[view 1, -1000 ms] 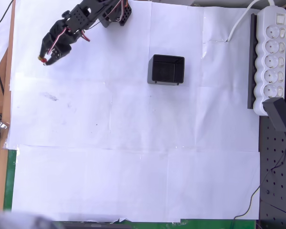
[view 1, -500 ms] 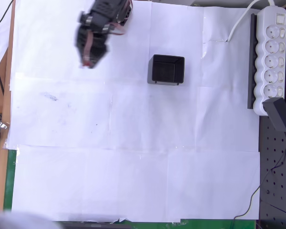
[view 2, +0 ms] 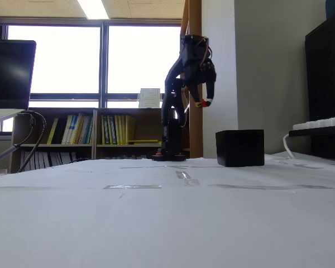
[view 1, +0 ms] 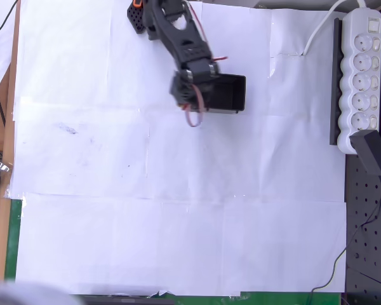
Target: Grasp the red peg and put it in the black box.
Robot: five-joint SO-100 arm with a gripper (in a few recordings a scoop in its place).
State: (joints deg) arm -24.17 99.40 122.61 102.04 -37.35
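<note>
Between the gripper (view 2: 204, 103) fingertips you have the red peg (view 2: 199, 103) pinched, raised well above the desk (view 2: 156, 212). The black box (view 2: 240, 148) sits below and to the gripper's right in the fixed view. The peg looks tiny, light and rigid, so it may slip; keep the pinch centred on it

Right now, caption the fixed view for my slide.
Raised gripper carries the red peg high, left of the black box.
</note>
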